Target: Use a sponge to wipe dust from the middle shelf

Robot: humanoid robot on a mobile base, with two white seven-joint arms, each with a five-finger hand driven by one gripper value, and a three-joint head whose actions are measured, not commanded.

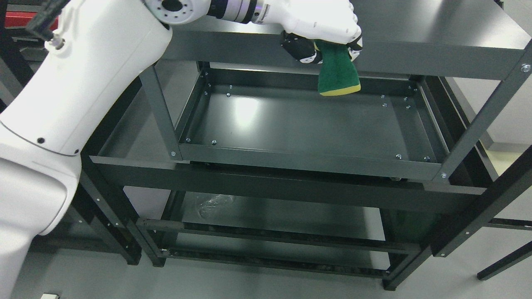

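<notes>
My left arm comes in from the lower left and reaches across the top of the picture. Its hand is shut on a green sponge with a yellow underside, which hangs downward from the fingers. The sponge is in the air in front of the top shelf's front rail, above the far right part of the middle shelf. It does not touch the shelf's dark grey tray surface. The right arm does not show.
The dark metal rack has a top shelf, the middle tray with raised rims, and a lower shelf holding a crumpled clear plastic bag. A second rack's frame stands at the right.
</notes>
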